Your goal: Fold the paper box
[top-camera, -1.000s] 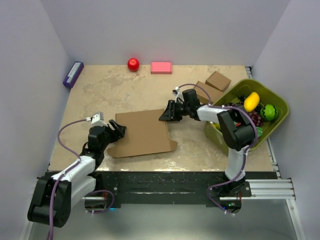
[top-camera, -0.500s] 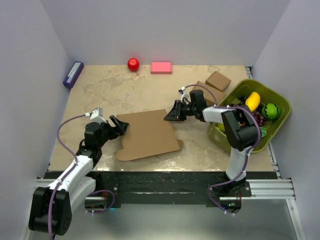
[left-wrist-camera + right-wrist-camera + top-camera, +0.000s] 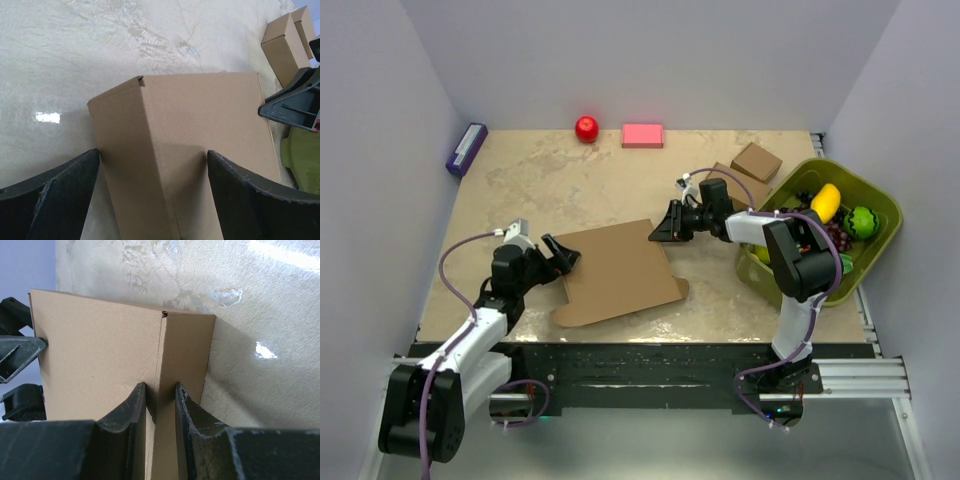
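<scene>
paper box (image 3: 615, 270) on beige table (image 3: 520, 190), lilac walls (image 3: 650, 60)

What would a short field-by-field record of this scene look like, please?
Main item: paper box, lying mostly flat between the two tools
Left tool: open, jaws either side of the box's left end
Right tool: shut on a raised fold at the box's right edge
Far edge: red ball, pink block
Right side: two small boxes, green bin
</scene>
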